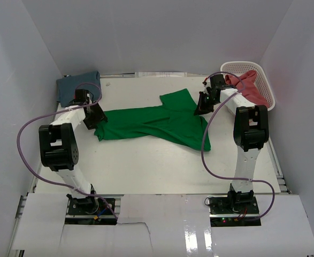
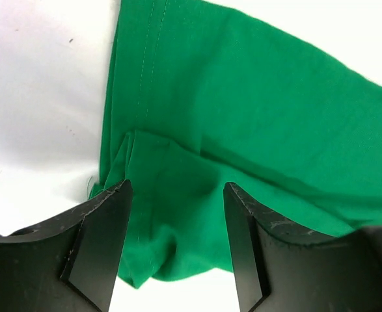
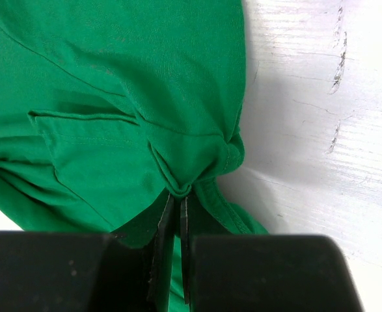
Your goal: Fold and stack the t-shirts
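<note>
White table [image 1: 146, 171]: green t-shirt [image 1: 157, 123] spread mid-table. Right gripper [image 3: 176, 208] pinches its right end; left gripper [image 2: 176, 195] gapes astride the left hem. Step looks like pre-fold grasp; nxt you likely close L.

**Three shirts, one spread out**

The green t-shirt [image 1: 151, 124] lies rumpled and stretched wide in front of me, its right edge bunched in my right gripper [image 3: 175, 208]. The blue t-shirt [image 1: 77, 88] sits folded at the far left. The red t-shirt [image 1: 250, 85] slumps in the basket [image 1: 237, 66].
</note>
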Robot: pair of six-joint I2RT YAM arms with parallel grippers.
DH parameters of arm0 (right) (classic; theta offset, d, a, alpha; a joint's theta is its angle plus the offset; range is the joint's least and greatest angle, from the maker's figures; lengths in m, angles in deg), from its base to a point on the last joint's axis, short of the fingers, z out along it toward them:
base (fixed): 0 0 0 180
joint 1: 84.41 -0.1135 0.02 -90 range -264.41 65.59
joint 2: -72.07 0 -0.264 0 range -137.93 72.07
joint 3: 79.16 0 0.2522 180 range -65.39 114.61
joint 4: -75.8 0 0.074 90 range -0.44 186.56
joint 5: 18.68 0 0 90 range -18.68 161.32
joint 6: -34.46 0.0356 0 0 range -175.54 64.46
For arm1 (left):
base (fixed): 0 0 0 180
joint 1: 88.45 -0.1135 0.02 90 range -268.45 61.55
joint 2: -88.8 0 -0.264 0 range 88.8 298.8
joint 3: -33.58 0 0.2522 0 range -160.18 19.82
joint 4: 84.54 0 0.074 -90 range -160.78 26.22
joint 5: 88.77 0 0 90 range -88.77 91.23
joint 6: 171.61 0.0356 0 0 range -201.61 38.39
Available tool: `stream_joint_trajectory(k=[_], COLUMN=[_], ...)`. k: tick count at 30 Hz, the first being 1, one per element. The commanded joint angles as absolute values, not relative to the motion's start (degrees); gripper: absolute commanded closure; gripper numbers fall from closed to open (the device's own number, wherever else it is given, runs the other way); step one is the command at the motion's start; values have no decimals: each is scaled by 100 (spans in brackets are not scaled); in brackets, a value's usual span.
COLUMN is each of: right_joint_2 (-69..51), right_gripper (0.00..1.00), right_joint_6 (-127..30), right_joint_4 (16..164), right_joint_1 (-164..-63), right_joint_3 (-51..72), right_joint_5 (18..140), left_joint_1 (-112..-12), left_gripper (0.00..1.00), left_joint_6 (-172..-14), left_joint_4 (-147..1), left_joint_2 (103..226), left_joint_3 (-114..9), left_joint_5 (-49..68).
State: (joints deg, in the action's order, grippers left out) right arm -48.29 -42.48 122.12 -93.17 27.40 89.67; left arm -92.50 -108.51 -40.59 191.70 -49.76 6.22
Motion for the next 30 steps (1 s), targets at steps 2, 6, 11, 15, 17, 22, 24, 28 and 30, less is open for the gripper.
stream_joint_trajectory(k=[2, 6, 11, 15, 17, 22, 24, 28, 30], right_joint_2=[-4588, -4588, -4553, -4518, -4518, -4553, -4762, -5360, -5677], right_gripper=[92, 92, 92, 92, 92, 92, 92, 92, 92], right_joint_6=[-4297, -4279, -4244, -4244, -4235, -4235, -4262, -4271, -4227], right_joint_4=[12226, 12199, 12190, 12199, 12208, 12217, 12427, 13182, 13587], right_joint_1=[-9347, -9355, -9364, -9382, -9391, -9391, -9391, -9391, -9391], right_joint_3=[2680, 2654, 2654, 2680, 2689, 2829, 3370, 5216, 6417], right_joint_5=[9031, 9075, 9118, 9127, 9119, 9092, 9075, 9223, 9285], left_joint_1=[-9284, -9275, -9363, -9442, -9451, -9460, -9451, -9442, -9416], left_gripper=[30, 30, 31, 35, 63, 100, 100, 100, 100], left_joint_6=[-10833, -10789, -10754, -10772, -10719, -10693, -10649, -10640, -10631], left_joint_4=[-3976, -4072, -4204, -4187, -4134, -3950, -3853, -3511, -3247], left_joint_2=[18584, 18766, 19479, 19796, 19823, 19630, 19533, 19699, 19893], left_joint_3=[-4847, -4733, -4908, -5172, -5303, -5559, -5899, -6830, -7227], left_joint_5=[518, 448, 562, 677, 650, 510, 571, 703, 729])
